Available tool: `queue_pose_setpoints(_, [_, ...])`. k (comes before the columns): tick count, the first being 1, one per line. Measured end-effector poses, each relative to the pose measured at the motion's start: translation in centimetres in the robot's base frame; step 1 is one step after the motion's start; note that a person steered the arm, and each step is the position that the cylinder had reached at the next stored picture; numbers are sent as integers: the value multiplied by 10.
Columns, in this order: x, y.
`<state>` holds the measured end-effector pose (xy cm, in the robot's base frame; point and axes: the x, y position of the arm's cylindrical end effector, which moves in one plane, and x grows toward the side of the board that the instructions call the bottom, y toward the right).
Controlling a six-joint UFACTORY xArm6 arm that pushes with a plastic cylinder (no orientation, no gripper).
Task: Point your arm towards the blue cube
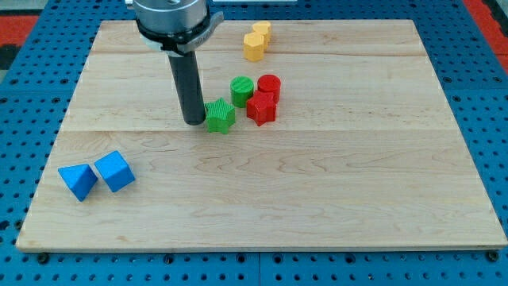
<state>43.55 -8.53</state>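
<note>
The blue cube (115, 171) lies near the view's bottom left of the wooden board (317, 191), touching a blue triangular block (77, 181) on its left. My tip (194, 121) is at the end of the dark rod near the board's middle, just left of a green star block (220, 116). The tip is well up and to the right of the blue cube, with bare board between them.
A green cylinder (242, 90), a red cylinder (269, 86) and a red star block (261, 107) cluster right of the green star. Two yellow blocks (256, 41) sit near the view's top. A blue pegboard (24, 119) surrounds the board.
</note>
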Motion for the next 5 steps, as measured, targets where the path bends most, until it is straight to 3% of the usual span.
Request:
queue_pose_setpoints(1, [17, 28])
queue_pose_setpoints(3, [-4, 76])
queue_pose_setpoints(5, [114, 42])
